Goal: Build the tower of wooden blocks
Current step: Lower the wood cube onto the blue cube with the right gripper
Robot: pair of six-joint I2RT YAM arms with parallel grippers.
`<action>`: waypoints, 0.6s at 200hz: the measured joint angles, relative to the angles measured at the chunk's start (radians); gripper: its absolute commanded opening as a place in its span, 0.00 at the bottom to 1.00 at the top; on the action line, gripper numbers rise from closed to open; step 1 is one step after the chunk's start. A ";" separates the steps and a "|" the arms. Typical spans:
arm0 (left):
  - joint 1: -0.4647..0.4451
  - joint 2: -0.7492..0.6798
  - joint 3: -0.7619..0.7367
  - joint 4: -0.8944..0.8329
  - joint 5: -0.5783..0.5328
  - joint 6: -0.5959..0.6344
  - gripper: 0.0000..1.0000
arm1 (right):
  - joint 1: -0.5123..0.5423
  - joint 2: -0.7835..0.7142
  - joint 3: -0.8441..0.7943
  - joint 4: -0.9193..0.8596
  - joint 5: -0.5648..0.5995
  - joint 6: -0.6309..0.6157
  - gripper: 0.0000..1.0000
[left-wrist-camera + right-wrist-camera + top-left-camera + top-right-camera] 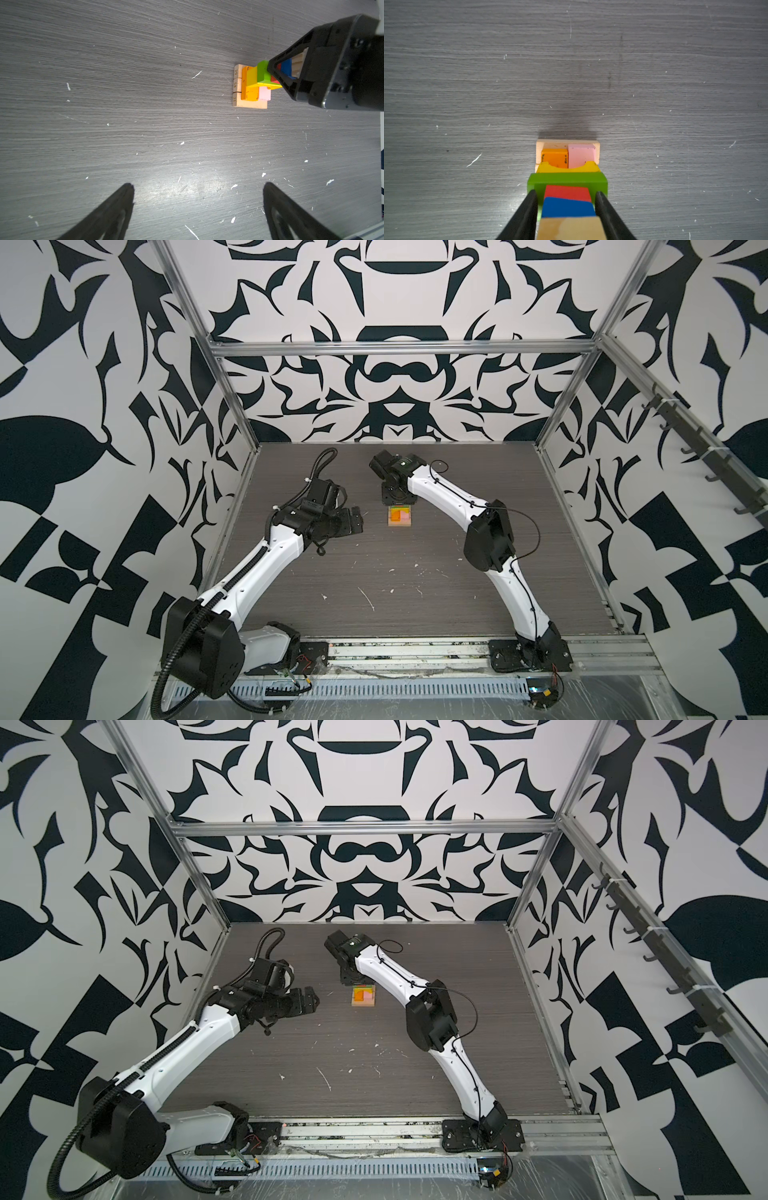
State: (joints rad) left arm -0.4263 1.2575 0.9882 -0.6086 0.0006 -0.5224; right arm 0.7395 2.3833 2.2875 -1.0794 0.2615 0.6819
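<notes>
The right fingers (527,214) sit at two opposite sides of the plain cube (571,227), closing on it at the top of the tower (400,519). Just beyond their tips lie the blue square (568,207) and red square (566,192), then the green rectangle (566,178) and yellow rectangle (591,167), then the orange rectangle (555,158) and pink rectangle (581,154) on the tan bars (236,85). The left fingers (116,209) stand wide apart above the table (104,83). The tower stands well ahead of them.
</notes>
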 measured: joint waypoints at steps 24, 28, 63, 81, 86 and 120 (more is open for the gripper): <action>0.000 0.000 0.000 0.000 0.000 0.000 1.00 | 0.000 0.000 -0.001 0.000 0.000 0.000 0.43; 0.000 0.000 0.000 0.000 0.000 0.000 1.00 | 0.000 0.000 -0.002 0.000 0.000 0.000 0.43; 0.000 0.000 0.000 0.000 0.000 0.000 0.99 | 0.000 0.000 -0.003 0.001 0.000 0.000 0.41; 0.000 0.000 0.000 0.000 0.001 -0.001 1.00 | 0.000 0.000 -0.003 0.000 0.000 0.000 0.38; 0.000 0.000 0.000 0.000 0.001 -0.001 1.00 | 0.000 0.000 -0.003 0.000 0.000 0.000 0.37; 0.000 0.000 0.000 0.000 0.001 -0.001 1.00 | 0.000 0.000 -0.006 0.004 0.000 0.000 0.34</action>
State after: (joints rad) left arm -0.4263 1.2579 0.9882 -0.6090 0.0017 -0.5236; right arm 0.7395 2.3833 2.2818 -1.0756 0.2619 0.6823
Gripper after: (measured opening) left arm 0.995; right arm 0.351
